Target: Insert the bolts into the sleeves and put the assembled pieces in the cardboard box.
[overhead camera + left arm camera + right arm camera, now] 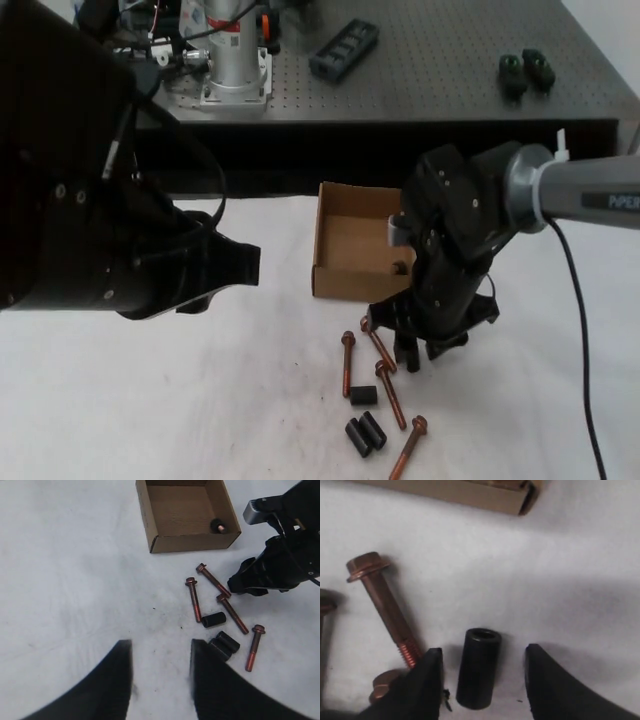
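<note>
The cardboard box (345, 232) stands open on the white cloth, with one assembled piece (218, 526) in its corner. In front of it lie several copper bolts (193, 599) and three loose black sleeves (214, 620). My right gripper (410, 358) is down at the cloth just in front of the box. It is open, with its fingers (427, 685) on either side of another black sleeve (479, 669) lying between them. A bolt (382, 600) lies just beside that sleeve. My left gripper (160, 680) hangs open and empty above the cloth, left of the parts.
The box's near corner (520, 500) is close behind the right gripper. A metal breadboard bench (450, 60) with a post, a black tray and two small black parts lies behind the cloth. White cloth (150, 400) stretches to the left and front.
</note>
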You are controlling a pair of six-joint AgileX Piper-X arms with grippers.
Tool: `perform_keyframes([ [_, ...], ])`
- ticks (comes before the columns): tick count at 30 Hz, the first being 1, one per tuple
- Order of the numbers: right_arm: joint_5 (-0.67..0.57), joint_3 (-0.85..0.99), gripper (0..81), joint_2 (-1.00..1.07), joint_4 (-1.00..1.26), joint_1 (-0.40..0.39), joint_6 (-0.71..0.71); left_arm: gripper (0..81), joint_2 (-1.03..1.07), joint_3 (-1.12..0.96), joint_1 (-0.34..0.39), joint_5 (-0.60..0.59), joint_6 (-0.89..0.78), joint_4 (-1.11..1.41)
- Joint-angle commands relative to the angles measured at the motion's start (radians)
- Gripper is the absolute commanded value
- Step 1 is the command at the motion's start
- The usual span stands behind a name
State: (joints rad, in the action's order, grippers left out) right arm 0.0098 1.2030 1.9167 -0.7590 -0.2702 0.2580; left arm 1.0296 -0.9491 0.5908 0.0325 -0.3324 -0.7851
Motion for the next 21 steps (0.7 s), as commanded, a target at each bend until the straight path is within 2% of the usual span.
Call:
perform_keyframes([
  [1,0.004,0.012,35.9,0.011,-0.004,0.0,-0.004,28.1,-0.007,-0.002,0.0,0.0,-0.005,-0.002],
  [5,0.004,0.01,26.0,0.016,-0.016,0.0,-0.012,28.1,-0.007,-0.002,0.0,0.0,0.001,0.0],
  [9,0.002,0.01,1.2,0.016,-0.018,0.0,-0.012,28.1,-0.001,-0.002,0.0,-0.012,0.047,0.0],
  [15,-0.01,0.008,1.8,-0.067,-0.054,0.026,-0.012,28.1,0.102,-0.004,0.0,-0.081,0.093,0.001],
  [21,-0.025,-0.088,1.8,-0.371,-0.102,0.054,-0.012,29.1,0.303,-0.032,0.0,-0.151,0.093,0.055],
])
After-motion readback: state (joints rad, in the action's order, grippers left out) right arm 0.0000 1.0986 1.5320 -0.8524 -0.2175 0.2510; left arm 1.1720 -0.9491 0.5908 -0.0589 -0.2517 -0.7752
